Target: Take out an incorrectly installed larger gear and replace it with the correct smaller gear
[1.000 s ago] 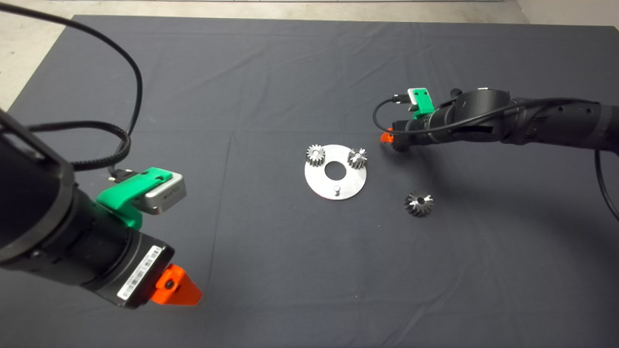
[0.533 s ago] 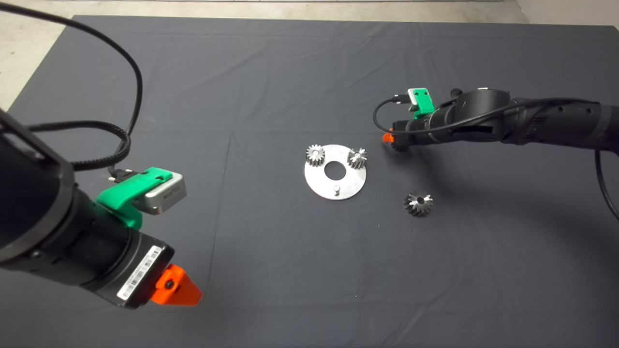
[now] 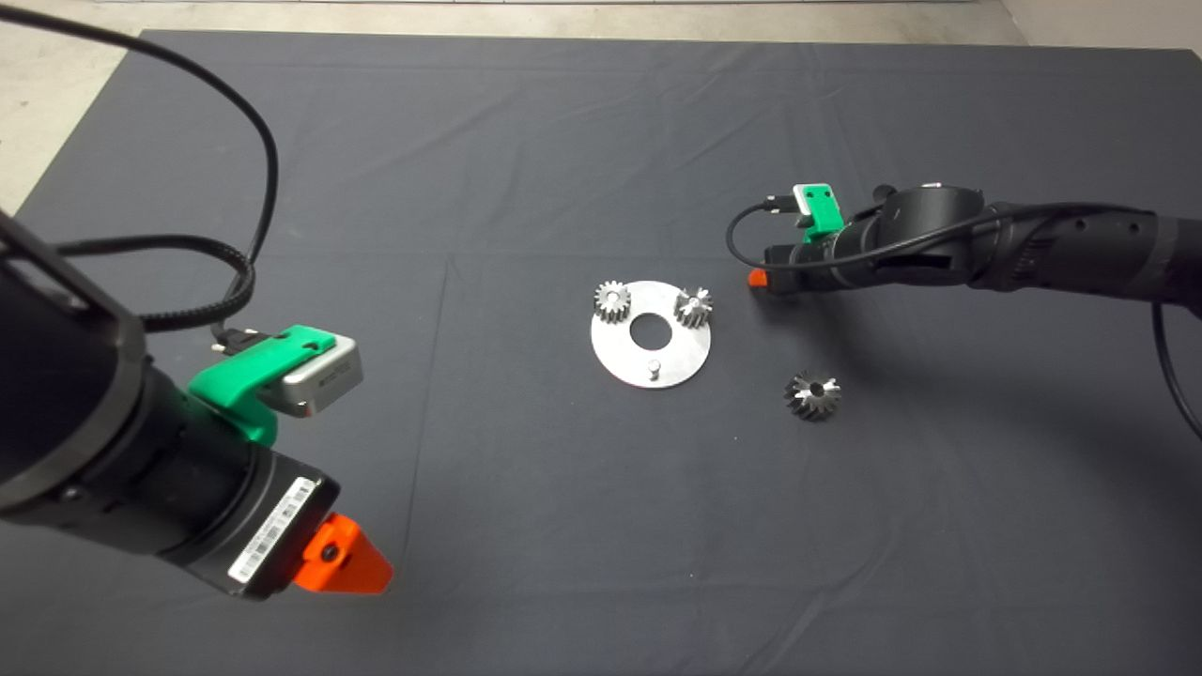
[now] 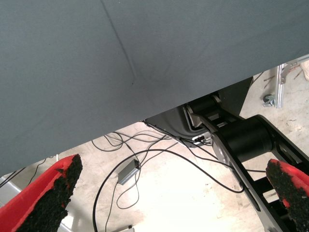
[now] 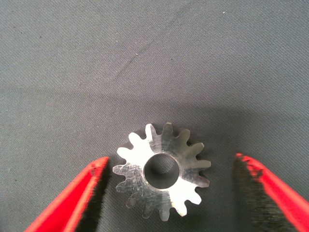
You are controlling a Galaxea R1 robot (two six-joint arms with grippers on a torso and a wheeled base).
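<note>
Though flanked by fingers [image 5: 91, 193], smaller gear [image 5: 161, 170] untouched.

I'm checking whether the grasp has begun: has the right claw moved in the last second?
Yes. The right claw has dropped slightly toward the near edge, judged against the fixed round plate, its open fingers straddling a gear.
</note>
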